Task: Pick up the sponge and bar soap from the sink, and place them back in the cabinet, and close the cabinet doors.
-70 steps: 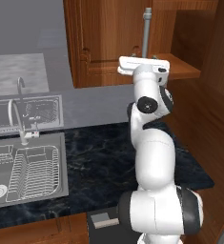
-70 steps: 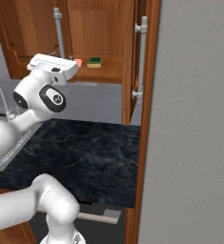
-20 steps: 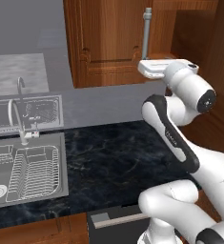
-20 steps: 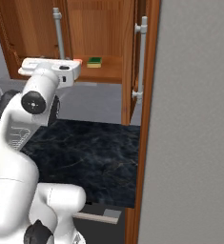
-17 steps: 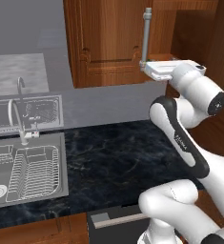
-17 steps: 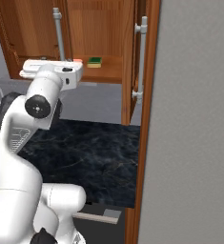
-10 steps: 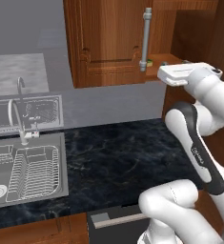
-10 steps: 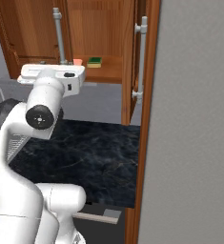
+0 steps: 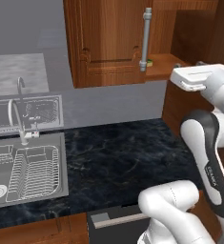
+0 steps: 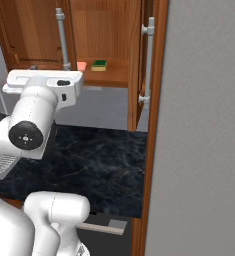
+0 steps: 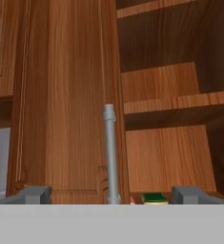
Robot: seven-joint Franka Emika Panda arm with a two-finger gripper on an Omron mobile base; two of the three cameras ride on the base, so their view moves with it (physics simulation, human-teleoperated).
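The dark green sponge (image 10: 99, 65) and the salmon-pink bar soap (image 10: 81, 66) lie side by side on the lower shelf of the cabinet (image 10: 109, 75). Only the right cabinet door stands open; the left door (image 9: 108, 43), with its silver handle (image 9: 144, 38), is closed. My gripper (image 11: 112, 195) is open and empty, hanging in front of the shelf and apart from it, level with the shelf. In the hand view it faces the left door's handle (image 11: 109, 152), with the sponge (image 11: 154, 198) just right of the handle. The sink (image 9: 61, 181) is low at the left.
A curved faucet (image 9: 18, 114) stands behind the sink, and a wire rack (image 9: 35, 174) lies in the basin. Dark marble counter (image 9: 118, 162) stretches below the cabinet. A dark drawer (image 9: 113, 221) juts out under the counter edge. A grey wall panel (image 10: 204, 125) bounds the right side.
My hand has drawn back from the shelf and swung to the right in the left base view, staying open. The sponge and soap have stayed on the shelf; the doors have not moved.
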